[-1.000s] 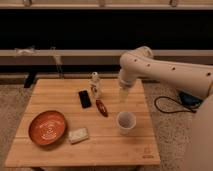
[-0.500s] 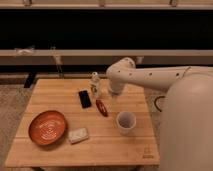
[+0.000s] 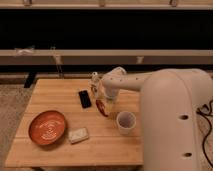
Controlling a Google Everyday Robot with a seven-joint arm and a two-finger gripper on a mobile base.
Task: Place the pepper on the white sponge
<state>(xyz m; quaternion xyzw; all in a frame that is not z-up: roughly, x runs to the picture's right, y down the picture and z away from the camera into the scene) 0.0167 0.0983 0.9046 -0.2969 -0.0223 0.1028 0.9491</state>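
The dark-red pepper point(image 3: 102, 108) lies on the wooden table point(image 3: 60, 150), just right of the black phone point(image 3: 84, 98). The off-white sponge point(image 3: 78, 135) lies near the front, right of the orange plate point(image 3: 47, 127). My gripper point(image 3: 104, 99) hangs at the end of the white arm just right of the pepper, low by the table. The arm's wrist leaves the gripper's tips and the pepper in view.
A white cup point(image 3: 125, 122) stands right of the pepper. A small white bottle point(image 3: 94, 83) stands behind the gripper. My bulky white arm point(image 3: 172, 120) covers the table's right side. A dark shelf wall runs behind the table.
The arm has swung left and down from over the table's right side to just right of the pepper. The arm's body now fills the right of the view. The objects have not moved.
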